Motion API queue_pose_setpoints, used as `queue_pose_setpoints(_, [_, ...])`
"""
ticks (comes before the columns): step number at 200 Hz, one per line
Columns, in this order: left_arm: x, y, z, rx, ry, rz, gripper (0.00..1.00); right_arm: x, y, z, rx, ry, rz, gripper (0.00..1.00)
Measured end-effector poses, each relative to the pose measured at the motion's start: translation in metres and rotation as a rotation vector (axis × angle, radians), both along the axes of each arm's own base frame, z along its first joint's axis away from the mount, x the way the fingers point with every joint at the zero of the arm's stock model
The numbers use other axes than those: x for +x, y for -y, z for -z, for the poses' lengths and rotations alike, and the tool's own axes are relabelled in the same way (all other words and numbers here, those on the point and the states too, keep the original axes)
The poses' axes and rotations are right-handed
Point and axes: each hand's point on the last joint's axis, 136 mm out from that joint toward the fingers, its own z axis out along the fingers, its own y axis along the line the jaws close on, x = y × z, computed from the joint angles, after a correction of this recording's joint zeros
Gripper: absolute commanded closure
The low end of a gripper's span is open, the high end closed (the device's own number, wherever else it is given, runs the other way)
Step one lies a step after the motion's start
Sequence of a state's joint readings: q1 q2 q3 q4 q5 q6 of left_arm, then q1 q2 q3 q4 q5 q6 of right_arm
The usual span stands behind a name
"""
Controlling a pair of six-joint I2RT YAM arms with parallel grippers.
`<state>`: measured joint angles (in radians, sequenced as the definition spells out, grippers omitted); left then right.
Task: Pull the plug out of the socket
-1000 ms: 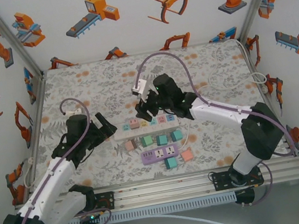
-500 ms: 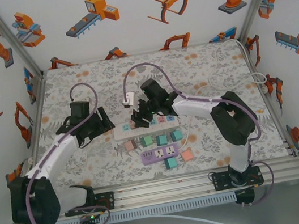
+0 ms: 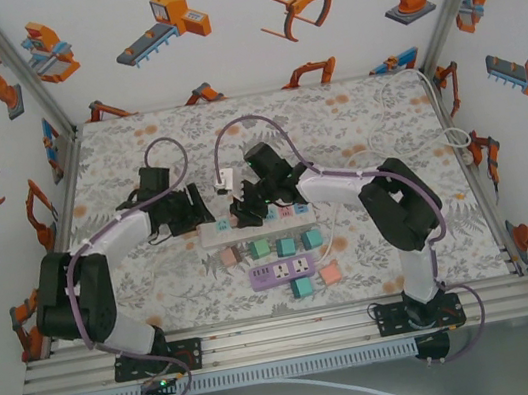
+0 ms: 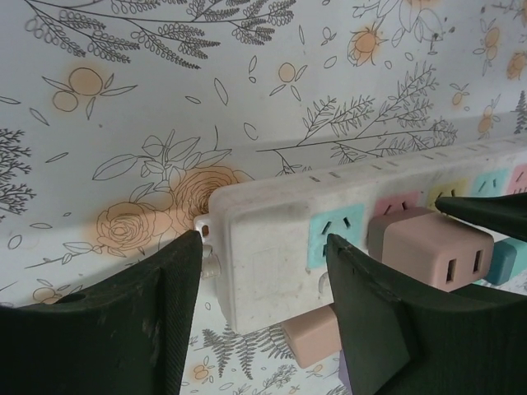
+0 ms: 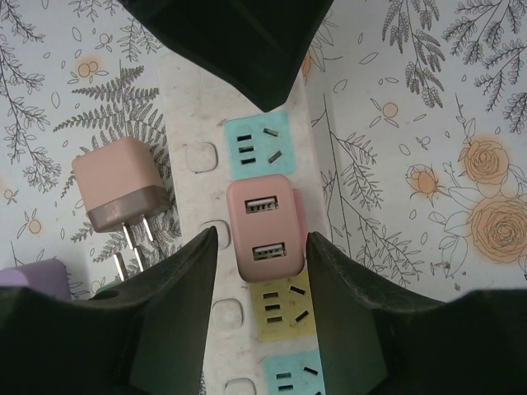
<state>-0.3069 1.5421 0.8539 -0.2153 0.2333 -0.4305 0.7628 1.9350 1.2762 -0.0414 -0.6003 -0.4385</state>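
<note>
We see R tool [image 5: 262,240] apart, straddling pink plug [image 5: 260,210]; L tool [image 4: 263,247] flanks power strip [image 4: 272,202] end, clamp can't tell.

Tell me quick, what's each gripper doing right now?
Left gripper: jaws around the end of the power strip, grip cannot be told.
Right gripper: open, jaws straddling the pink plug.

Loose plugs [image 3: 260,249] crowd strip [image 3: 211,234] near side; far mat [image 3: 363,120] open.
</note>
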Motion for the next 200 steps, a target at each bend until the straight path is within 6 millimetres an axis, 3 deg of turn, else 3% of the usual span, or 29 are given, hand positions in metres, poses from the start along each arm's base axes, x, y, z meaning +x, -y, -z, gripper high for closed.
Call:
queue_pose_setpoints(67, [-0.004, 0.002, 0.014, 0.021, -0.030, 0.041, 0.45, 0.001, -0.003, -0.003, 0.011, 0.002, -0.012, 0.66])
queue_pose_setpoints(200, [-0.001, 0.011, 0.011, 0.136, -0.008, 0.112, 0.48, 0.001, -0.004, -0.004, 0.010, 0.000, -0.013, 0.80])
